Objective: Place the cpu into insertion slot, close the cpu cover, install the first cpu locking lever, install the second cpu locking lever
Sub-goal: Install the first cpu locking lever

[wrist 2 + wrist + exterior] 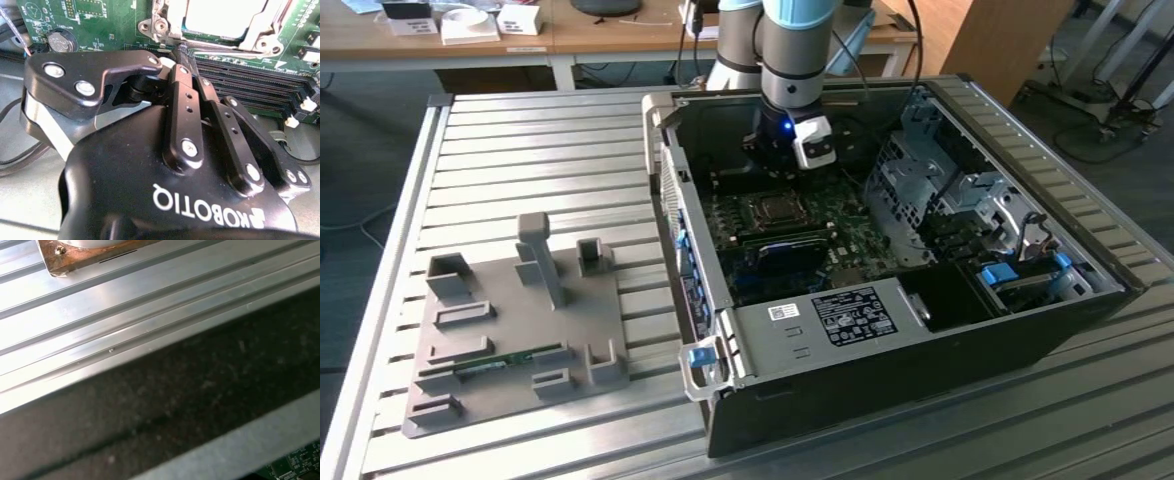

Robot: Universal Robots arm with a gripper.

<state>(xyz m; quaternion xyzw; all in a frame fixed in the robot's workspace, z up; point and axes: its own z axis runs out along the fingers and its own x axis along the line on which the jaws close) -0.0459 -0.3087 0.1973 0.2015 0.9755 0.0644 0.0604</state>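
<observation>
The arm [790, 55] is a silver-grey tube with a pale blue joint cap and a black cable [913, 50] alongside. Its wrist carries a white-and-black block [815, 141] and a small blue light [785, 127]. The gripper [181, 52] is glossy black, with perhaps 10 silver screws [189, 147] in its link bars and white lettering on its body.

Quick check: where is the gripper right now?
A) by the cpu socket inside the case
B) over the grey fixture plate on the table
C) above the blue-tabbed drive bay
A: in the second wrist view the gripper is right beside the corner of the cpu cover, with the cpu just beyond.
</observation>
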